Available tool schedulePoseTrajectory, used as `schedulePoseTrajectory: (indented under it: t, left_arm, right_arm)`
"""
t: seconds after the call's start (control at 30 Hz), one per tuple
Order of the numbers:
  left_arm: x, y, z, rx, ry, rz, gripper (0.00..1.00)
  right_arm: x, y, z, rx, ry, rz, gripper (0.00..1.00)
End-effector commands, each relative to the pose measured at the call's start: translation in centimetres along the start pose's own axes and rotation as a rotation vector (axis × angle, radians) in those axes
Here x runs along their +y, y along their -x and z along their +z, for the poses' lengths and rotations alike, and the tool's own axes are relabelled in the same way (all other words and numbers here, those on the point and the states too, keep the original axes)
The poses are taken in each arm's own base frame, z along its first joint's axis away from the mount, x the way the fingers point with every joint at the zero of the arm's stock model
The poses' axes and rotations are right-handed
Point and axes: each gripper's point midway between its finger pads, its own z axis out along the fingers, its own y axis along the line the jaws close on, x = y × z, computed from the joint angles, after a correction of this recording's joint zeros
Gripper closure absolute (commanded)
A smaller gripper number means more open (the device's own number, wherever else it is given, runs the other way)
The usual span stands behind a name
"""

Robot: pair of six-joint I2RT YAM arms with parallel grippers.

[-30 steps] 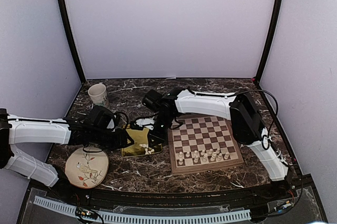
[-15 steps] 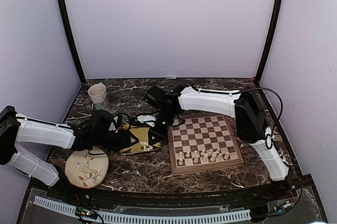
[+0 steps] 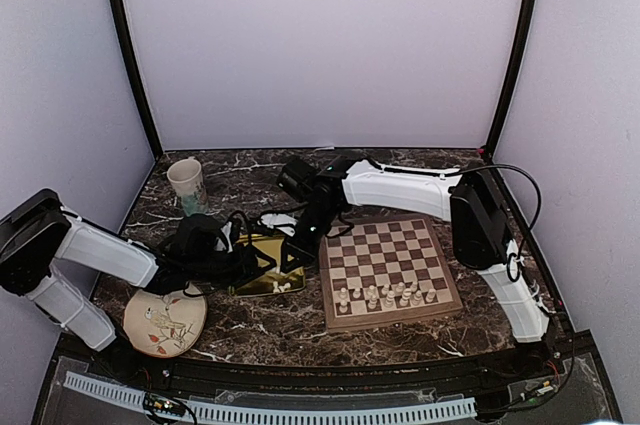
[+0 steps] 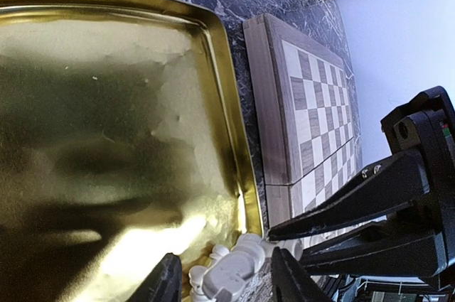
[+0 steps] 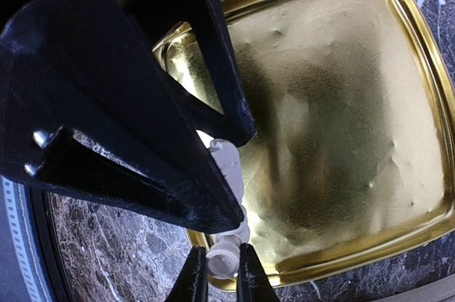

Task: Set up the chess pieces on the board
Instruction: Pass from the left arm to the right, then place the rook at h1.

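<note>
I've swung the left arm in over the gold tray (image 4: 106, 117). Left jaws are apart astride a chess piece (image 4: 224, 277) at its 5 o'clock corner, and right jaws are clamped on the same one. The board (image 3: 390, 245) sits at 3 o'clock.

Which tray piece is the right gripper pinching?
The piece at the tray's rim, clamped between the right gripper's fingers; its other end lies further in, between the left gripper's fingers.

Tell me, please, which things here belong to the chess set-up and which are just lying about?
For the job: chess pieces, board, gold tray holding loose pieces.
Lying about: paper cup, bird plate.
</note>
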Motion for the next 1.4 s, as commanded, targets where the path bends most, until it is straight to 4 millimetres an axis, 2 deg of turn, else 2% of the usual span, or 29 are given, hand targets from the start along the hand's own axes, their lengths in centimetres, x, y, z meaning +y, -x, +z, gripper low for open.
schedulePoseTrajectory:
  t: [0.0, 0.17, 0.4, 0.53, 0.77, 0.9, 1.03, 1.17, 1.23, 1.37]
  left_arm:
    - [-0.6, 0.1, 0.1, -0.004, -0.048, -0.01, 0.59]
    - [-0.8, 0.0, 0.5, 0.004, -0.062, -0.02, 0.76]
    - [-0.7, 0.1, 0.6, 0.002, -0.053, -0.002, 0.91]
    - [-0.5, 0.5, 0.3, -0.005, -0.012, 0.061, 0.94]
    - [-1.4, 1.5, 0.4, 0.012, 0.043, 0.203, 0.94]
    - [-2.0, 2.2, 0.4, 0.01, 0.07, 0.277, 0.94]
    - [-2.3, 2.9, 0.5, 0.005, 0.094, 0.328, 0.94]
    - [-3.1, 3.6, 0.7, 0.007, 0.106, 0.378, 0.93]
    - [-3.4, 3.9, 0.8, 0.009, 0.114, 0.401, 0.93]
    - [-4.1, 4.1, 1.4, 0.021, 0.108, 0.43, 0.93]
  right_arm:
    - [0.9, 1.1, -1.2, -0.044, 0.017, -0.019, 0.95]
    - [0.8, 1.0, -1.2, -0.041, 0.014, -0.018, 0.95]
    - [0.1, 0.4, -1.9, -0.038, -0.009, -0.005, 0.95]
    - [-1.3, -0.4, -4.3, -0.066, -0.042, 0.023, 0.95]
    - [-3.1, -3.0, -11.2, -0.152, -0.146, 0.055, 0.95]
    - [-4.0, -6.9, -15.2, -0.179, -0.222, 0.101, 0.95]
    - [-4.4, -12.8, -17.7, -0.163, -0.277, 0.166, 0.94]
    - [-3.6, -18.4, -20.9, -0.163, -0.378, 0.19, 0.94]
    - [-2.9, -21.5, -21.1, -0.134, -0.392, 0.214, 0.94]
    - [-1.1, -24.4, -21.8, -0.097, -0.418, 0.179, 0.94]
